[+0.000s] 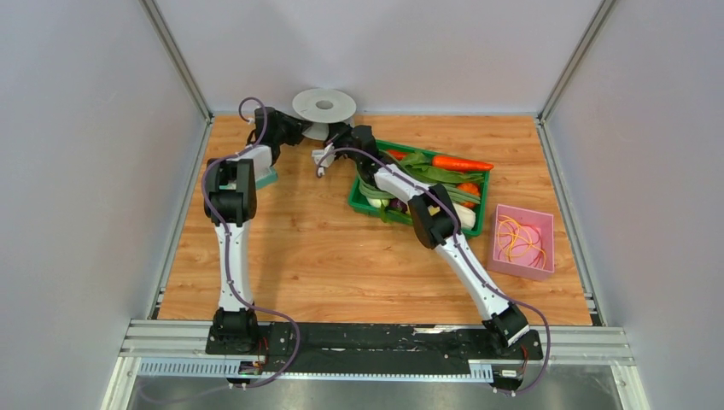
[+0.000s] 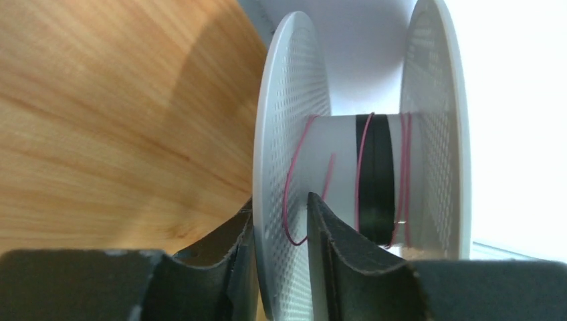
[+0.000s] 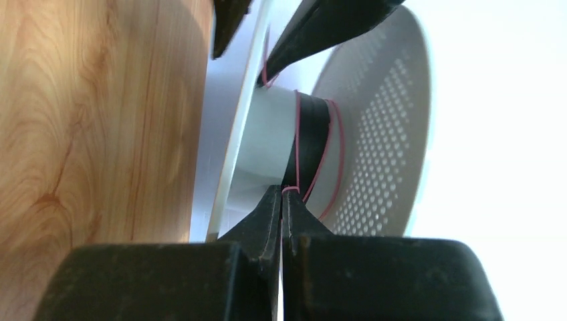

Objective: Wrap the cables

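We judge the wrapping to be at an early stage. The spool [image 1: 324, 105] sits at the far edge of the surface [image 1: 324, 248], close to the back wall, with one flat face and its centre hole turned up toward the overhead camera. We cannot tell whether it rests there or is held clear. On its core we count only a few loose, widely spaced turns of the thin pink cable [image 2: 361, 174] on and around a black band, and most of the core is bare. The right gripper [image 3: 281, 200] has its fingers pressed together on the cable just off the core. The left gripper [image 2: 281, 204] straddles the rim of one perforated flange, but we cannot tell whether it presses on it. Many more turns, and tightening the slack ones, seem left to do.
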Controlling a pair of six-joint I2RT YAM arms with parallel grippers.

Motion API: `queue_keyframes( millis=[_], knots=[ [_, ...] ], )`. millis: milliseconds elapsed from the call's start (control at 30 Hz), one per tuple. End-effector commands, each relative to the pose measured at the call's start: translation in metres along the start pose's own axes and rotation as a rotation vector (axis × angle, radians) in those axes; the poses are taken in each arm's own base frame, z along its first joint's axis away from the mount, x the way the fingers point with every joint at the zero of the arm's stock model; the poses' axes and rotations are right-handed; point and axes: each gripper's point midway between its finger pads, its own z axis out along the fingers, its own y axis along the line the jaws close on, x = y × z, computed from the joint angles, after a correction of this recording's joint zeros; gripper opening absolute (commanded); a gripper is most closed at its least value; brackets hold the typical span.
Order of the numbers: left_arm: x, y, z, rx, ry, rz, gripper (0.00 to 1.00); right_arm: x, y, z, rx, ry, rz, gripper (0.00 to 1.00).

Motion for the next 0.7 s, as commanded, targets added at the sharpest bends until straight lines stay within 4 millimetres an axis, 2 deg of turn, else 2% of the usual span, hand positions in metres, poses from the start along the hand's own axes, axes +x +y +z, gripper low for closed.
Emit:
queue_keyframes(
  millis=[0,100,233,567,667],
  knots=[
    [0.012,-0.026,-0.017,0.037,0.04,0.062,0.41,-0.046,0.013,0.011,0.015,-0.111,-0.054,0.0],
    [0.005,-0.025,-0.03,-0.006,0.019,0.082,0.49,-0.046,0.015,0.011,0.013,-0.11,-0.07,0.0],
    [0.001,-0.016,-0.045,-0.095,0.017,0.106,0.52,-0.047,0.017,0.01,0.004,-0.117,-0.087,0.0],
    [-0.002,-0.02,-0.06,-0.11,0.017,0.105,0.52,-0.055,0.02,0.003,-0.006,-0.14,-0.157,0.18],
    [-0.004,-0.016,-0.06,-0.128,0.014,0.105,0.52,-0.059,0.019,-0.002,-0.005,-0.159,-0.182,0.29]
  ],
)
